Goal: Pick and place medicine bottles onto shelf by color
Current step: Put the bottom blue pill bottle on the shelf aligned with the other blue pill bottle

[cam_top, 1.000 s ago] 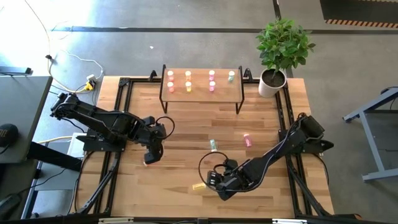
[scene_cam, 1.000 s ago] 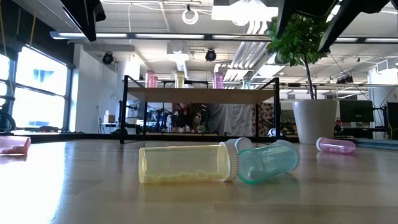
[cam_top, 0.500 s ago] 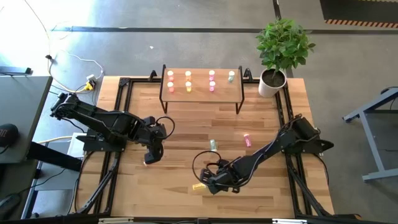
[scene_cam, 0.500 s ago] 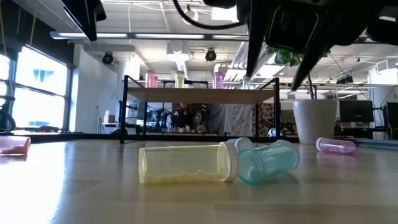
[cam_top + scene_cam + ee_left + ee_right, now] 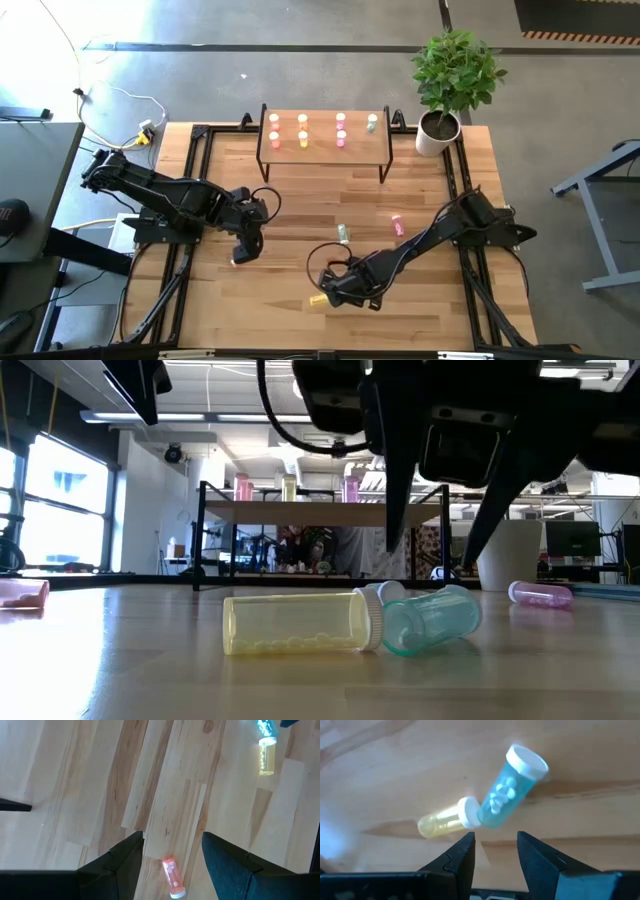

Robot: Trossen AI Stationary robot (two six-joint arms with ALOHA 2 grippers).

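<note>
A yellow bottle (image 5: 440, 822) and a teal bottle (image 5: 507, 795) lie on their sides near the table's front edge, the teal one's base against the yellow one's white cap (image 5: 372, 615). My right gripper (image 5: 495, 840) hangs open just above them, touching neither; the low view shows its fingers (image 5: 398, 510) over the pair. My left gripper (image 5: 172, 837) waits open at the table's left over a red-orange bottle (image 5: 172, 877) lying on the wood. Several bottles stand on the shelf (image 5: 325, 152) at the far edge.
A pale green bottle (image 5: 343, 233) and a pink bottle (image 5: 398, 225) lie on the wood mid-table. A potted plant (image 5: 440, 128) stands at the far right beside the shelf. Black frame rails (image 5: 195, 200) run along the table's sides.
My right gripper has come down and toward the table's left edge, rolling a little, until it hangs over the yellow and teal bottles. In the low view its fingers have dropped into the picture. The bottles have stayed put.
</note>
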